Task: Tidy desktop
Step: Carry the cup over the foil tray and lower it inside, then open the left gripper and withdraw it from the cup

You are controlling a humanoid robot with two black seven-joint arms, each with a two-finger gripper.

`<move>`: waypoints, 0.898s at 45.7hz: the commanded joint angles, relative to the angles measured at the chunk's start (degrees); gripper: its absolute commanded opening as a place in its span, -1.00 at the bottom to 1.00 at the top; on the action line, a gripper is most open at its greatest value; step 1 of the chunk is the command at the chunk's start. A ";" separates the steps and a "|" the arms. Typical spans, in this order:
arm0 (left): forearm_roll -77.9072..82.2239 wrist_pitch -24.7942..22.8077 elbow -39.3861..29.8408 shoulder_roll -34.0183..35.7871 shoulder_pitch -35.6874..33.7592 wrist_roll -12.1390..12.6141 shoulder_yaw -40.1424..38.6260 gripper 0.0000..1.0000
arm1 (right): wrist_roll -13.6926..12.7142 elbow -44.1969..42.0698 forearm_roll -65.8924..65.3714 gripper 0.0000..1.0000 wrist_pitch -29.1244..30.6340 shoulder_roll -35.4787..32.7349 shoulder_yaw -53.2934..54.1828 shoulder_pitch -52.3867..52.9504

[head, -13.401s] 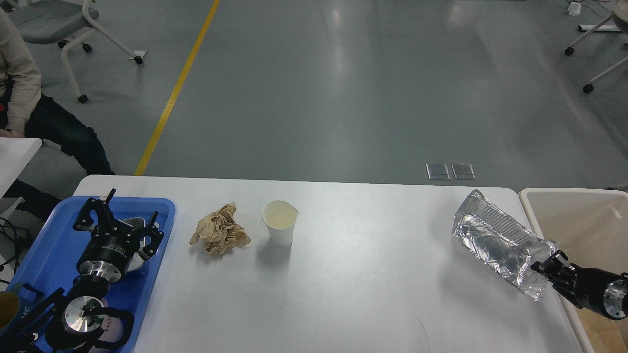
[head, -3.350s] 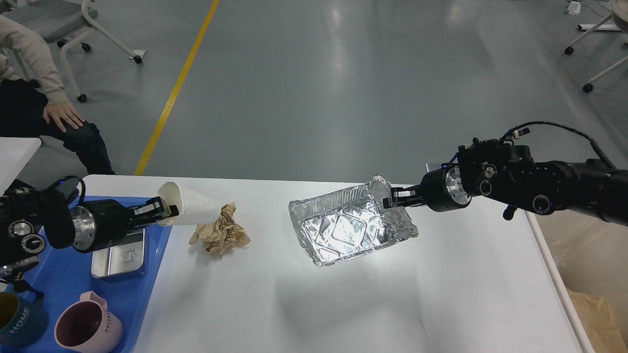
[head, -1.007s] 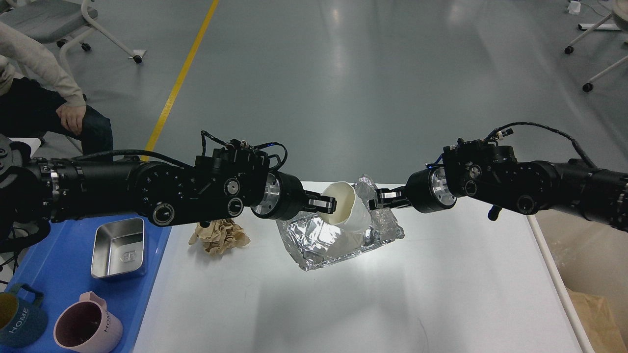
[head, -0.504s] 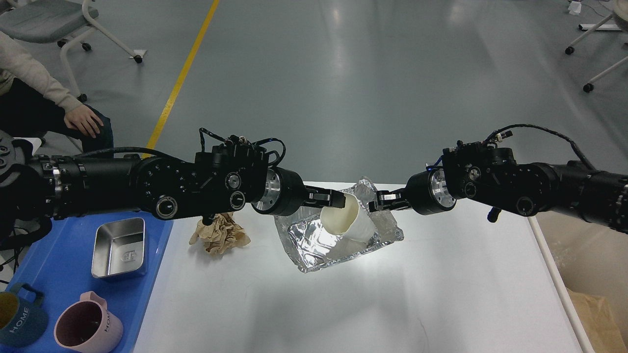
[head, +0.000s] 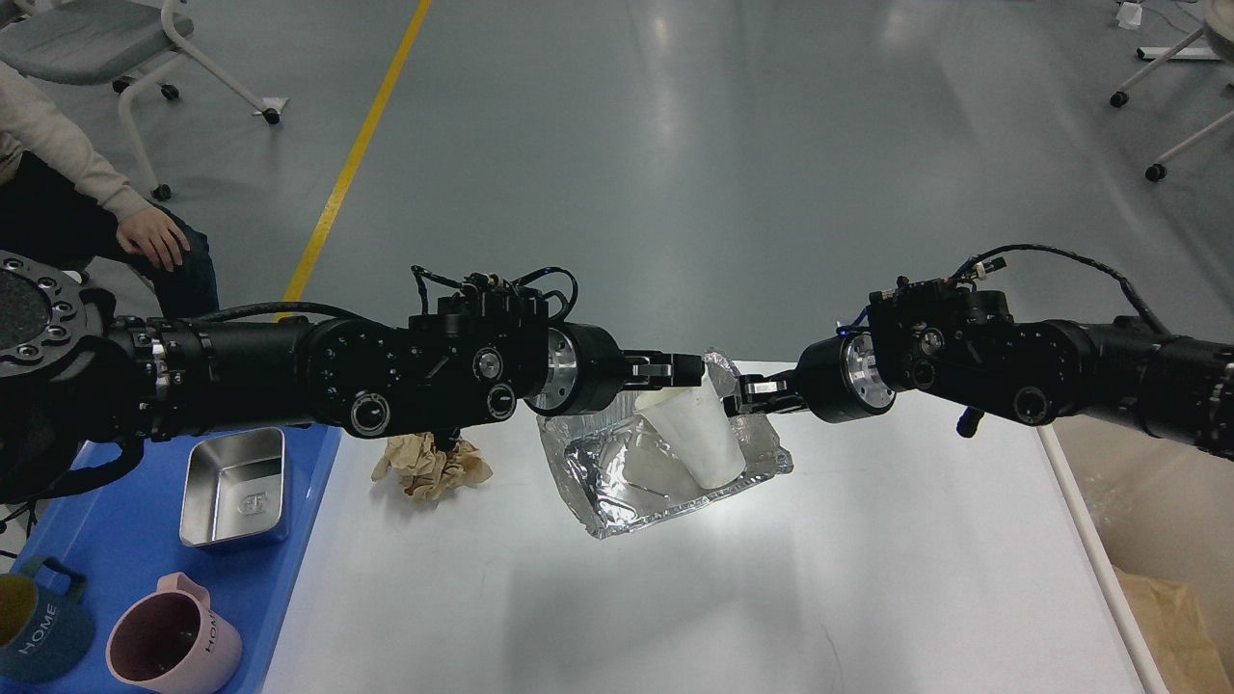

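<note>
A white paper cup (head: 702,439) stands tilted inside a crumpled foil tray (head: 617,482) over the white desktop (head: 675,598), near its far edge. My left gripper (head: 675,369) is right over the cup's top and looks shut on its rim. My right gripper (head: 747,397) comes in from the right and is shut on the foil tray's far right rim, holding that side up. A crumpled brown paper ball (head: 434,465) lies on the desktop to the left of the tray, partly hidden by my left arm.
A blue tray (head: 96,540) at the left holds a steel box (head: 236,487), a pink mug (head: 169,646) and a blue mug (head: 29,617). A beige bin (head: 1147,501) with brown paper stands past the right edge. A seated person (head: 87,193) is at far left.
My left gripper has moved right and brought the cup from standing on the desktop to leaning in the foil tray. The right gripper keeps holding the tray's rim and has carried the tray left and up.
</note>
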 commanded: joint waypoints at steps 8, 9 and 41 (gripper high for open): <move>-1.49 2.43 2.06 -1.22 -0.08 0.09 -0.09 0.35 | 0.00 0.00 0.00 -1.00 0.00 -0.07 0.00 -0.09; -1.92 2.43 2.15 -1.22 -0.08 0.09 -0.18 0.35 | 0.00 0.00 0.00 -1.00 0.00 -0.07 0.00 -0.09; -6.15 -1.43 -1.97 22.85 0.89 0.09 0.44 0.54 | 0.09 0.00 0.00 -1.00 0.00 -0.51 -0.08 -0.17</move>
